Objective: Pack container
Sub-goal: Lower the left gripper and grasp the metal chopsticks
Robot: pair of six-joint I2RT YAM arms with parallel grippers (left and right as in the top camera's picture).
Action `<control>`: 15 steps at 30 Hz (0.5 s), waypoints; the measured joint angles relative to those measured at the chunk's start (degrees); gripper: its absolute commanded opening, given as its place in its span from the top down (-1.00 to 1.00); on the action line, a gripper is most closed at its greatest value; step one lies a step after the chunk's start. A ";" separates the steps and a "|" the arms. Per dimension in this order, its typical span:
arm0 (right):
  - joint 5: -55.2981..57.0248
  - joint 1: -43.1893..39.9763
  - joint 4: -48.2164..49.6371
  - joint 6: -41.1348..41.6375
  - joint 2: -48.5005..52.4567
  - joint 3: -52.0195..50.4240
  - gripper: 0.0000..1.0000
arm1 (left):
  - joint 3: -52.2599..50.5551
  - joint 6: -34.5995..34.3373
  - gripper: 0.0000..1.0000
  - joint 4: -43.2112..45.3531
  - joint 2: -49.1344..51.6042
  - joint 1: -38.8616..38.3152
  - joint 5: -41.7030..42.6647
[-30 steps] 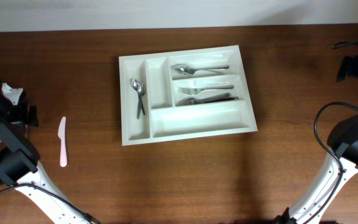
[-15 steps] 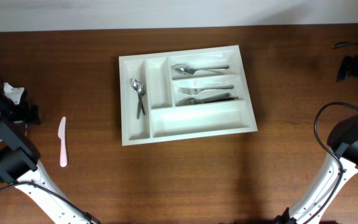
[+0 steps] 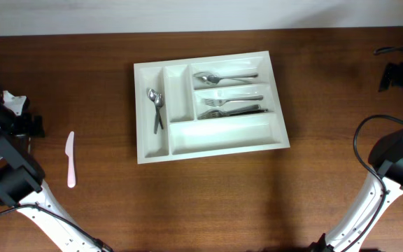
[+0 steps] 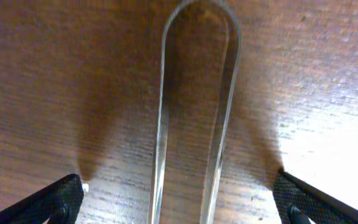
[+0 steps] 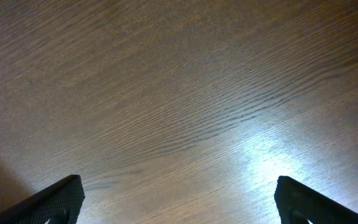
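Nearest the camera, in the left wrist view, the left gripper hangs low over the wooden table. Its two dark fingertips sit at the bottom corners of the picture, spread wide. A slim glossy utensil handle with a rounded end lies flat on the wood between them, and neither finger touches it. What kind of utensil it belongs to cannot be told.

In the right wrist view the right gripper is spread just as wide. Its fingertips are over bare wood grain with a bright glare patch, and it grips nothing.

From overhead, the left arm rises from the near left corner and the right arm from the near right corner. Both are well apart from the middle of the table. A pink plastic knife lies lengthwise on the wood near the left arm.

Farther in, at the table's centre, sits the container, a white cutlery tray turned slightly off square. Its leftmost narrow compartment holds two small metal spoons. Of the three long compartments, the middle one holds metal forks and the farthest one holds larger spoons. Beyond the tray, a pale strip borders the table's far edge.
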 measured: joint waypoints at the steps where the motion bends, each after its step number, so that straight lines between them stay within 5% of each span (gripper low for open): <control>1: 0.00 0.00 0.00 0.00 0.00 0.00 -0.97 | 0.00 0.00 -1.00 0.35 0.00 0.00 0.44; 15: 0.00 0.00 0.00 0.00 0.00 0.00 -0.97 | 0.00 -0.17 -1.00 0.92 0.15 0.00 2.69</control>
